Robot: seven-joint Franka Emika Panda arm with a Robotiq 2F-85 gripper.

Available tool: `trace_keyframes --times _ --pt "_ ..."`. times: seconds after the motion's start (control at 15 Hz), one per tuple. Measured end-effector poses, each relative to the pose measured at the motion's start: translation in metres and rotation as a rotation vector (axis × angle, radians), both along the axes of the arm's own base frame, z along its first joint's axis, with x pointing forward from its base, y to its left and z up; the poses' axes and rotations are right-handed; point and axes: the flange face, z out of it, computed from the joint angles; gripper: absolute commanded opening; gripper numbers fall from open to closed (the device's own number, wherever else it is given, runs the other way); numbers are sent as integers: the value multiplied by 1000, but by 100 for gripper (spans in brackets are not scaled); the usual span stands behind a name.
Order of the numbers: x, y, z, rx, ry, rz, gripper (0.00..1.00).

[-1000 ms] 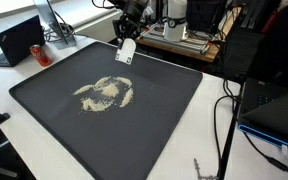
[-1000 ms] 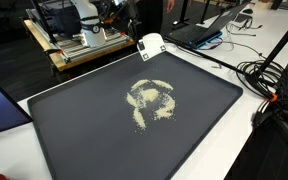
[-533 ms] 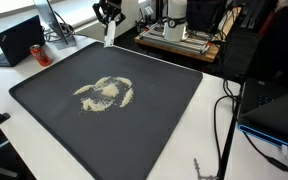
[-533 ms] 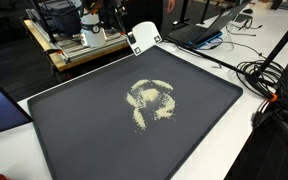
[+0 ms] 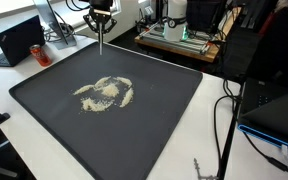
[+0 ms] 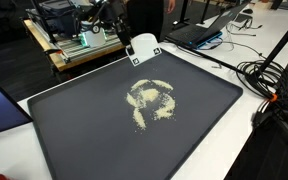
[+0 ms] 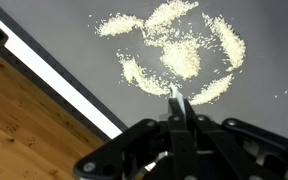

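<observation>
You can sweep freely over the dark tray (image 5: 159, 130), bar the grain pile (image 5: 106, 92) mid-tray. Cables (image 6: 269, 88) crowd one worktop edge, and a laptop (image 5: 19, 38) and can (image 5: 41, 55) block another.

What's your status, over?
Jaws shut on flat white card, held above far edge of black tray. Pale scattered grains mid-tray, apart from card. Nothing between.
</observation>
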Motion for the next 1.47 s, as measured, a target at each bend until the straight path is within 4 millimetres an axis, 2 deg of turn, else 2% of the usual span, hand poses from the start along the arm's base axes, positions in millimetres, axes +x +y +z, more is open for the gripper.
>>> trace_keyframes --times 0.27,0.4,0.73,1.07,1.47 --pt "29 7 6 66 56 -34 1" --pt "41 3 6 86 86 -48 1" --pt "61 -22 -14 100 163 -97 1" --pt "71 -51 -36 134 218 -120 1" --pt "76 -93 -63 330 224 -256 1"
